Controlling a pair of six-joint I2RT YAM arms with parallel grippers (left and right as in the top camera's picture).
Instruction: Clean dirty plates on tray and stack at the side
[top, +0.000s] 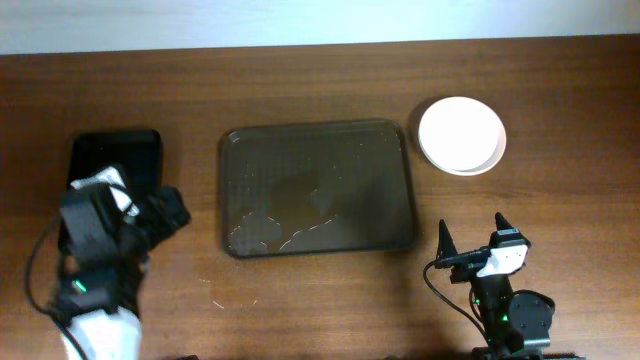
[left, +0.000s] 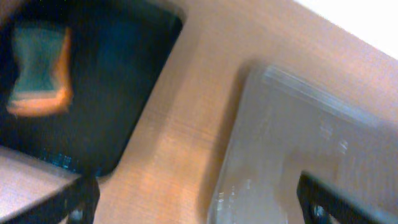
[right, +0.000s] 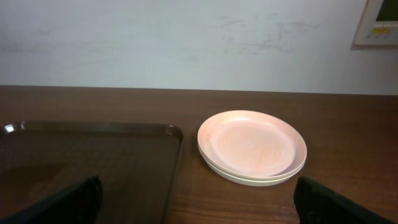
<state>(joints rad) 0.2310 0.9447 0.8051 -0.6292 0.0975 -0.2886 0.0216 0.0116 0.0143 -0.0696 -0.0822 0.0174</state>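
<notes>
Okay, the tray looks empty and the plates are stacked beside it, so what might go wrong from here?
Shiny streaks, likely moisture, show on the tray, so it may not be fully clean. The stack of plates sits just off the tray's corner, ahead of the open right claw; a careless forward reach might knock it.

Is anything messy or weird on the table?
The large dark brown rectangular tray has shiny wet-looking streaks near its front edge, so it looks smeared. The round white plates sit neatly stacked beside it.
</notes>
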